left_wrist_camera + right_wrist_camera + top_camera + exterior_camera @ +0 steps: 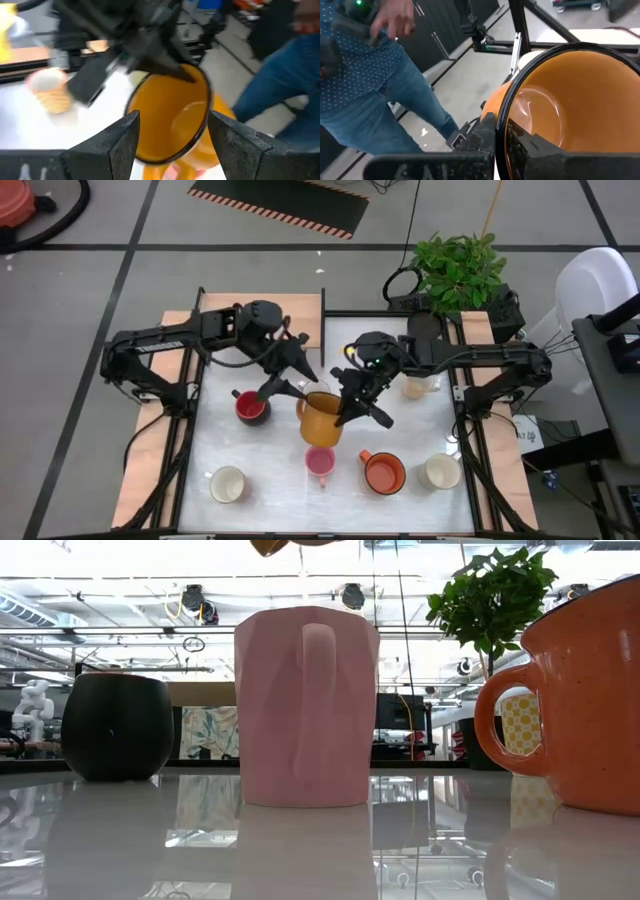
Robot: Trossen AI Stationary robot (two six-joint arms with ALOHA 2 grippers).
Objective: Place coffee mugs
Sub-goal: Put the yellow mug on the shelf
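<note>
While the amber mug (pixel 320 418) is clamped by its rim in the closed right hand (pixel 352 406), it is held above the bench (pixel 420 430). It is flanked by the left hand (pixel 283 383), whose fingers are spread.

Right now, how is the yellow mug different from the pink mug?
The glossy amber-yellow ceramic mug is up in the air, tilted, with the right gripper shut on its rim; the small pale pink ceramic mug stands upright on the white table, untouched. The amber-yellow one looks larger from above. Both are empty and have handles.
</note>
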